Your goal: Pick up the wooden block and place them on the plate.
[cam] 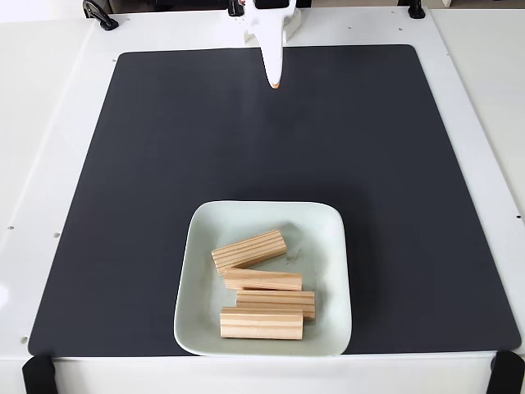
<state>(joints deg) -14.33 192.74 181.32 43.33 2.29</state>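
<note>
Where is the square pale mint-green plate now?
In the fixed view, the square pale mint-green plate lies at the bottom centre of the black mat, near its lower edge, holding four light-wood blocks.

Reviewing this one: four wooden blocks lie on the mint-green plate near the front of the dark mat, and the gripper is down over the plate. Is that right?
Not quite. The gripper is not over the plate; the fixed view shows it at the far edge of the dark mat, well away from the plate. The rest holds: four wooden blocks lie on the plate near the mat's front edge.
</note>
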